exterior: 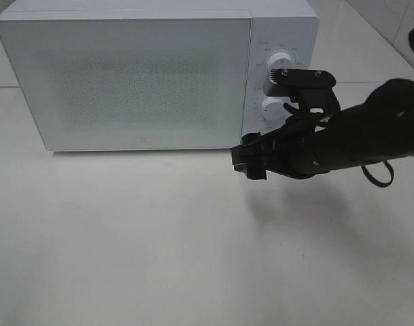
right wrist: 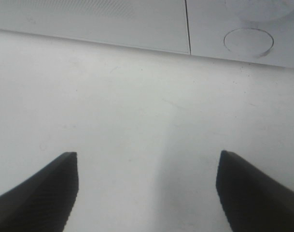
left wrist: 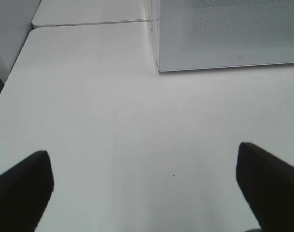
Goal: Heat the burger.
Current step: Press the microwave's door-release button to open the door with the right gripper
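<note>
The burger is out of view in every frame. A white microwave (exterior: 125,75) stands at the back of the table with its door shut. My right gripper (exterior: 250,161) is open and empty, hovering over the table just in front of the microwave's lower right corner, below its control panel. In the right wrist view (right wrist: 147,193) its two dark fingers stand wide apart over bare table, with the microwave's bottom edge (right wrist: 89,19) ahead. My left gripper (left wrist: 144,193) is open and empty over the table, left of the microwave (left wrist: 224,34); it does not show in the exterior view.
The microwave's panel carries two white knobs (exterior: 279,61) (exterior: 272,107); a round part of the panel (right wrist: 248,41) shows in the right wrist view. The white table (exterior: 159,238) stretches in front. Its left edge (left wrist: 11,72) shows in the left wrist view.
</note>
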Tool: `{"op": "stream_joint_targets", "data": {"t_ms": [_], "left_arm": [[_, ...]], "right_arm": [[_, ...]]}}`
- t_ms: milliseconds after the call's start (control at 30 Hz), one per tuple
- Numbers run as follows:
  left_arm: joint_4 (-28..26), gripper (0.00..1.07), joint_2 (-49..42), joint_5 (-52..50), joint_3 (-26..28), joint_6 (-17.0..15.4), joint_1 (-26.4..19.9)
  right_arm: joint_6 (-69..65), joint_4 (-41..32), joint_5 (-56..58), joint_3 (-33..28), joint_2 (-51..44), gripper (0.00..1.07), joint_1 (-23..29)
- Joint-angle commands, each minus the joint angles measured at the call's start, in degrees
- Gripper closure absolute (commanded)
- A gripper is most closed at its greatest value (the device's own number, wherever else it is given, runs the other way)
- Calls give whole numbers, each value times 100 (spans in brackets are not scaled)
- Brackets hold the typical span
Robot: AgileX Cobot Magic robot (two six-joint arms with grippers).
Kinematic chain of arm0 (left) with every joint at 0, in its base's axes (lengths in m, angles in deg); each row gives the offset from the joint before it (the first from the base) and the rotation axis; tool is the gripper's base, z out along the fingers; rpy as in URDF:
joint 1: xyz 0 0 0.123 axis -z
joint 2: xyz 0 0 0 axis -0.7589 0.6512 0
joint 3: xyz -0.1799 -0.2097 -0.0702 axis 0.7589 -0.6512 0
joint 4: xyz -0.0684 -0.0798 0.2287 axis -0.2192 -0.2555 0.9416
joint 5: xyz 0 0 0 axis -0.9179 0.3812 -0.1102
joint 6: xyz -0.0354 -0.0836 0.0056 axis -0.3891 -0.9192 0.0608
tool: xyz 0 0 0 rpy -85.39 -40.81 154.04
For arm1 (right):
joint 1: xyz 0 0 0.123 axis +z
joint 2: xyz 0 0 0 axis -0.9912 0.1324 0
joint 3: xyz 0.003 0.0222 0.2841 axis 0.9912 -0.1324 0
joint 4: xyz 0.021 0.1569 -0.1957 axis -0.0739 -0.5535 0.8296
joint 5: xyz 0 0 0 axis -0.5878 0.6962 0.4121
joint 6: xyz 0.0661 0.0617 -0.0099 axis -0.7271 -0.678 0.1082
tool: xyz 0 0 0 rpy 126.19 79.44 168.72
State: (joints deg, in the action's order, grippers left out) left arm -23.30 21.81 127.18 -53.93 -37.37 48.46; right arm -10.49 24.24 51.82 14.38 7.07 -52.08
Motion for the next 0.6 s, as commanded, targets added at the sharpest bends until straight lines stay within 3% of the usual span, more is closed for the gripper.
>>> {"op": "stream_joint_targets", "data": {"t_ms": [33,200,600], "left_arm": [[-34,9,-166,-40,-11,0,-6],[-34,9,-166,-40,-11,0,-6],[-34,9,-166,-40,-11,0,-6]], "right_arm": [[206,647,1278,286,-355,31,-286],[189,1106,2355,424,-882,31,-355],[149,1283,4297,424,-2246,31,-355]]}}
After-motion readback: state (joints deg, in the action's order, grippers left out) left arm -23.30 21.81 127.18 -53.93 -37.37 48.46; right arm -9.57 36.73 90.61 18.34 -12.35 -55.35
